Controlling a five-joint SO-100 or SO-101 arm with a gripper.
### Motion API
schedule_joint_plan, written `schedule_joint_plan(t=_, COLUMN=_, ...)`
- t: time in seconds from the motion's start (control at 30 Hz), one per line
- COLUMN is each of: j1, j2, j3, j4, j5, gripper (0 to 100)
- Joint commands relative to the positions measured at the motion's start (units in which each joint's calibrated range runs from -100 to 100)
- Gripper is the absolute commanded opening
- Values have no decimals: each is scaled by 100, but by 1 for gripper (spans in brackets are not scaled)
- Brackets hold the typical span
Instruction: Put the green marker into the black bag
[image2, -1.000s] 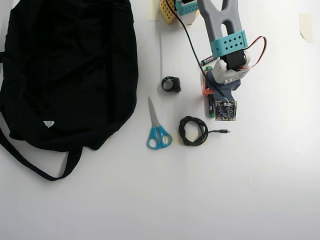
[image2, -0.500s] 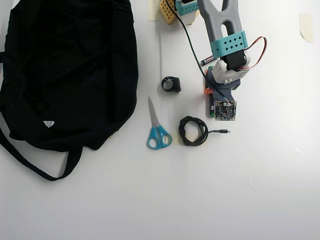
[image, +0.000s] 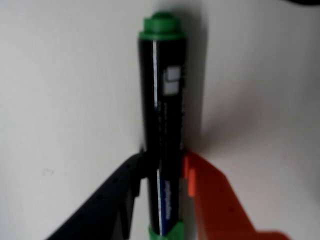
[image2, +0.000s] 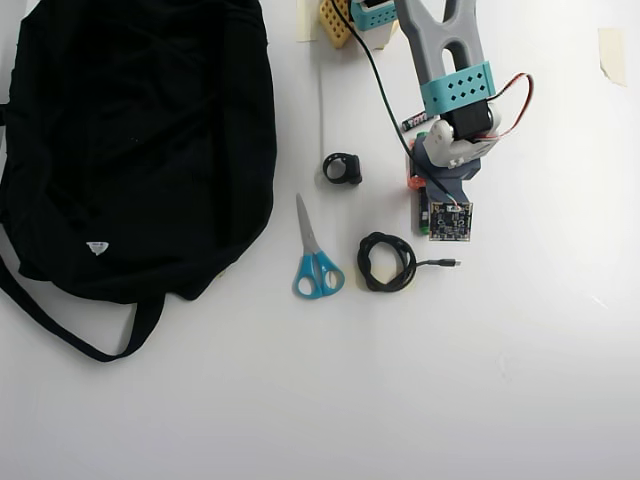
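The green marker lies on the white table, its dark barrel running up the wrist view to a green end. My gripper is shut on the barrel: the black finger presses its left side and the orange finger its right. In the overhead view the gripper covers most of the marker; only slivers show beside the wrist. The black bag lies flat at the far left, well away from the gripper, with its strap looping toward the table's front.
Blue-handled scissors, a coiled black cable and a small black ring-shaped part lie between gripper and bag. A short battery sits just behind the gripper. Tape pieces mark the far right.
The orange finger has drawn in slightly toward the marker. The arm and everything else on the table are where they were.
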Motion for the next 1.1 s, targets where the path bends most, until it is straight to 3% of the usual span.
schedule_joint_plan(t=0.0, j1=-11, j2=-104, j3=-55, j4=58, j5=20, gripper=2)
schedule_joint_plan(t=1.07, j1=-19, j2=-353, j3=-1573, j4=1617, j5=31, gripper=2)
